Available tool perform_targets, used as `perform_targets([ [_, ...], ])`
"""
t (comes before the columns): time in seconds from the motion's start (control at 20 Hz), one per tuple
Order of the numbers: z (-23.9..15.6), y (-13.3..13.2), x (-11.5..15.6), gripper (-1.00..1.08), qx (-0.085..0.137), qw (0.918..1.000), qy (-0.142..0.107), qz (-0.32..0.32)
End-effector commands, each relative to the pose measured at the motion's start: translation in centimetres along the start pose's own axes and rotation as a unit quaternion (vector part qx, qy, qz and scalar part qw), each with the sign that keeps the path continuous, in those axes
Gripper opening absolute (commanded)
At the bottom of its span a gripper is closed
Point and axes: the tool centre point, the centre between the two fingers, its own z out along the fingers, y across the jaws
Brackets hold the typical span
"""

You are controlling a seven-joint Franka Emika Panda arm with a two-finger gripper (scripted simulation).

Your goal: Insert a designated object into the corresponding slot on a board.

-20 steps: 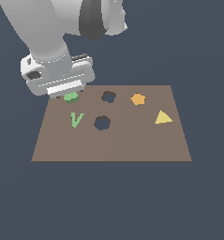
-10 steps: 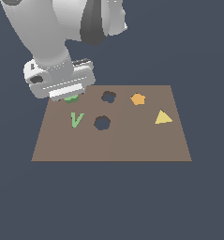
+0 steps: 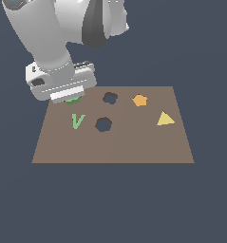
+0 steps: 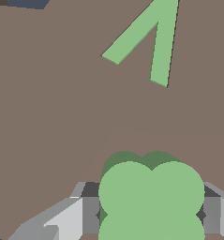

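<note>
Grasping is the step in hand, by my reading: the gripper [image 4: 151,216] sits low over the board [image 3: 134,142], with the lobed green block [image 4: 151,197] between its 2 fingers [image 4: 91,211]. In the wrist view each finger lies just beside a flank of the block, though I cannot tell whether they press on it or stand a little apart. In the exterior view the block shows only as a green edge under the hand, near the board's far corner on that view's left, beside the V-shaped piece [image 3: 77,121]. The next move likely calls for a firm hold, a lift, and carriage to the wavy slot [image 3: 109,98], with lobes aligned.
</note>
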Motion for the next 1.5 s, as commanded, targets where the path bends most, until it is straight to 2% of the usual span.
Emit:
perform_targets([
  [0.0, 0.1, -0.1, 0.0, -1.0, 0.0, 1.0, 0.0, 0.0],
  [0.45, 0.0, -0.4, 0.4, -1.0, 0.0, 0.9999, 0.0, -0.017],
  [0.7, -0.2, -1.7, 1.5, -1.0, 0.0, 0.9978, 0.0, -0.066],
  [0.85, -0.3, -2.9, 2.4, -1.0, 0.0, 0.9938, 0.0, -0.111],
  [1.05, -0.5, -5.3, 3.7, -1.0, 0.0, 0.9819, 0.0, -0.189],
  [1.45, -0.8, -10.6, 5.0, -1.0, 0.0, 0.9391, 0.0, -0.344],
])
